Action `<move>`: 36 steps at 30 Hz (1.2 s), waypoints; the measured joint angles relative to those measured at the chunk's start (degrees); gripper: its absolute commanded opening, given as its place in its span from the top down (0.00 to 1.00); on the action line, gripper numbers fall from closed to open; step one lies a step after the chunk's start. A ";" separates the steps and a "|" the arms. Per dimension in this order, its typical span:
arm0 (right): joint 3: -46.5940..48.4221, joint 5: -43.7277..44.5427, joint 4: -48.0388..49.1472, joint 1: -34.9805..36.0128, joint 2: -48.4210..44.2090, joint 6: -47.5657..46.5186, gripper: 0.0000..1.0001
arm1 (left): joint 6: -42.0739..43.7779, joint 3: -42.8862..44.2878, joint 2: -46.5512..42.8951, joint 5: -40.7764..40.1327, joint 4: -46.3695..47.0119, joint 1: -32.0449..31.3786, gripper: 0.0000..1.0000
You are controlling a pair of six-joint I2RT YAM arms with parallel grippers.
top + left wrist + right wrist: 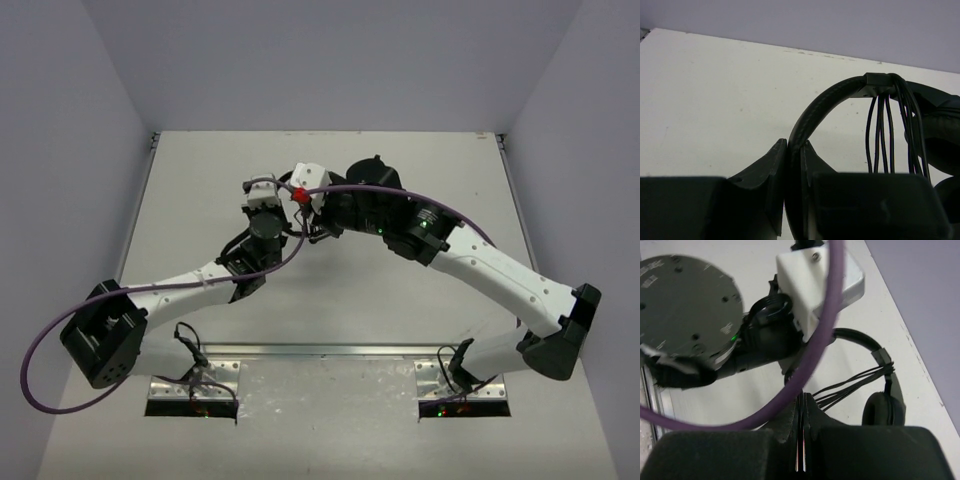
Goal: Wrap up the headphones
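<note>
The headphones (815, 107) sit between both arms over the middle of the counter (715, 100), toward its far side, with the left pincer (794, 146) clamped on the headband. Several loops of cable (880, 130) already lie over the band beside the earcup (882, 410), so I'd say the wrapping is well along. The right pincer (801, 401) is nipped tight on the strands, and I can't see how much loose tail is left.

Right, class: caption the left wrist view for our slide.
Left gripper clamps the headphones by the headband, cable looped over it.
</note>
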 measured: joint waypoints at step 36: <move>-5.99 -6.97 -1.64 -24.65 7.15 -12.15 0.86 | 3.61 -7.65 -3.26 36.11 0.66 0.15 1.00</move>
